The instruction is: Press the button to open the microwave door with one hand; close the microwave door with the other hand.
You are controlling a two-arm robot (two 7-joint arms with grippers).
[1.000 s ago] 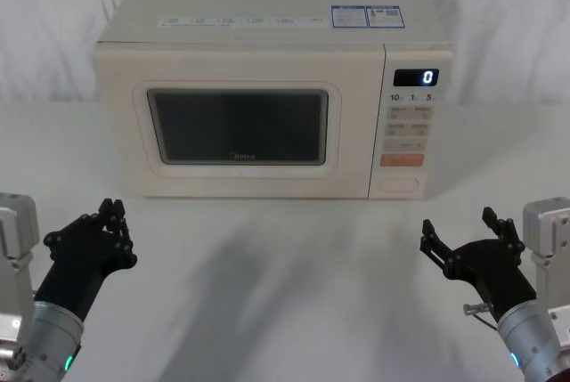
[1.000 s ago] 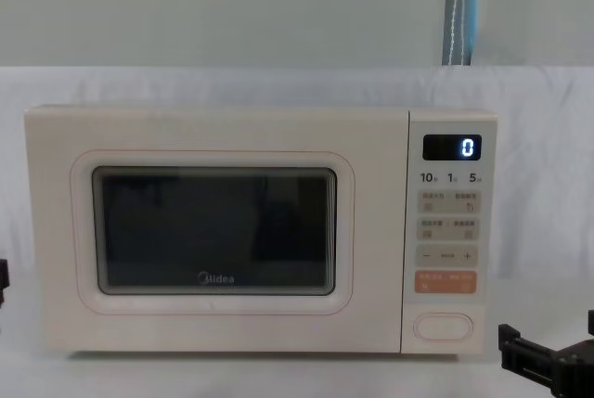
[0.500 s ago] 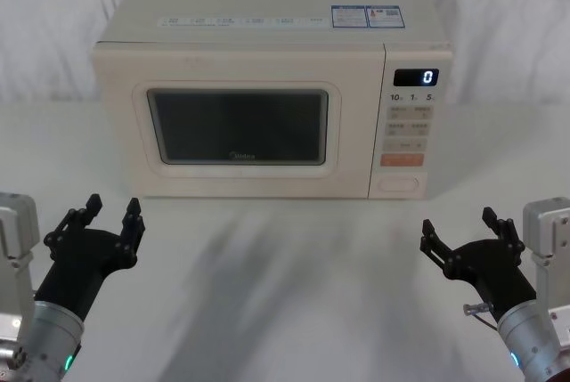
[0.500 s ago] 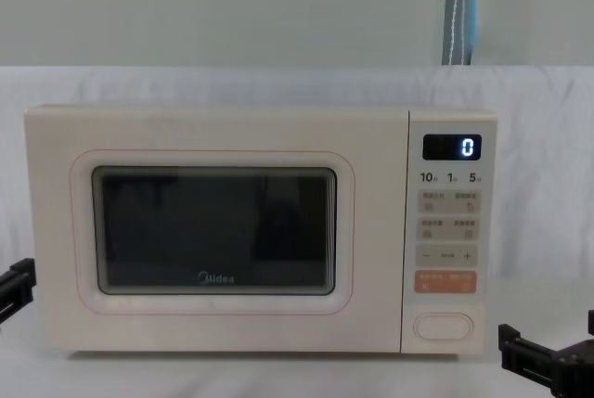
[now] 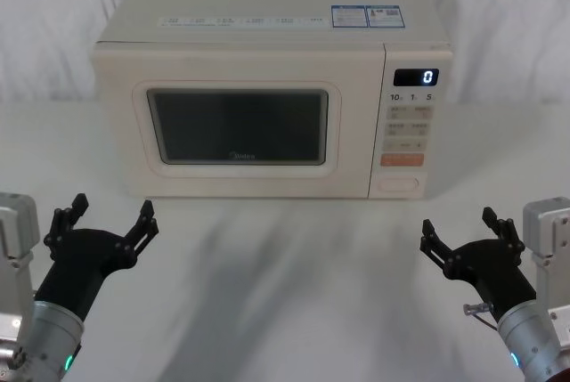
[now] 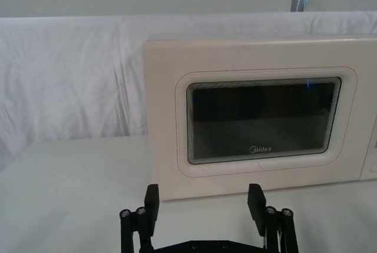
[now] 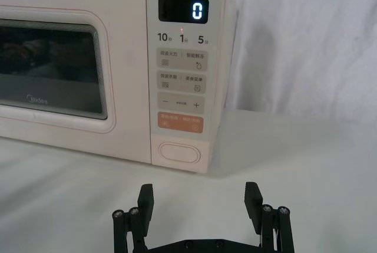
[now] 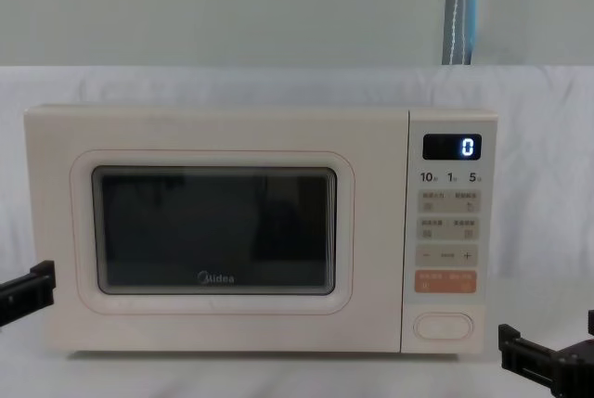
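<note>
- Standing on the white bench (image 5: 294,311), the cream boxy microwave (image 5: 267,44) is seen, its cream windowed door (image 5: 236,124) closed.
- The black left claw (image 5: 107,220) and black right claw (image 5: 461,226) are held spread apart, near the front.

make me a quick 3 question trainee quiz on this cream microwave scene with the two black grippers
1. True or false: the broad cream microwave door with the dark glass window is shut.
2. Which key sits directly below the orange rectangular key? A) a small beige square key B) the wide cream oval button C) the black display
3. Fill in: the black left gripper and the black right gripper both hover with fingers ____, short of the cream boxy microwave.

Key: 1 true. 2 B. 3 open.
</note>
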